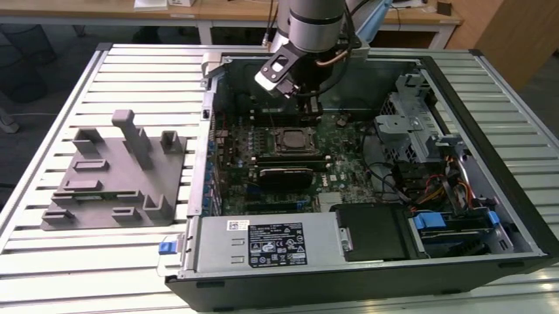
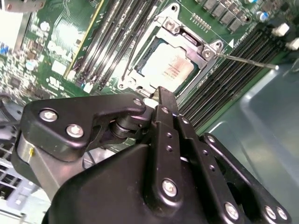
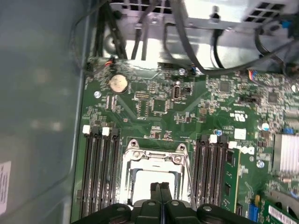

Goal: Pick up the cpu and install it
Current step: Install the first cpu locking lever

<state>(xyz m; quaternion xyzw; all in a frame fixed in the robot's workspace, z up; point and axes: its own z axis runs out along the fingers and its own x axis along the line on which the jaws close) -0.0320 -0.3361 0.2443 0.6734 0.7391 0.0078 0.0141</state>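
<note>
The cpu point(image 2: 169, 66), a small pale silver square, lies flat inside the metal-rimmed socket frame point(image 2: 205, 50) on the green motherboard point(image 2: 60, 51). In the first wrist view its pale top point(image 3: 144, 185) shows within the socket frame point(image 3: 154, 156). My gripper point(image 2: 164, 91) hangs just above the socket's edge, its two black fingers pressed together with nothing between them. In the exterior view the gripper point(image 1: 306, 108) hovers inside the open case, behind the socket point(image 1: 291, 139). A thin metal lever point(image 2: 245, 60) sticks out from the socket's side.
Memory slots point(image 3: 100, 163) flank the socket on both sides. The case wall point(image 1: 209, 131), a drive cage point(image 1: 410, 131) and cables point(image 3: 196, 42) surround the board. A power supply point(image 1: 262, 245) fills the case's near end. A grey plastic tray point(image 1: 114, 176) with upright blocks sits on the slatted table at the exterior view's left.
</note>
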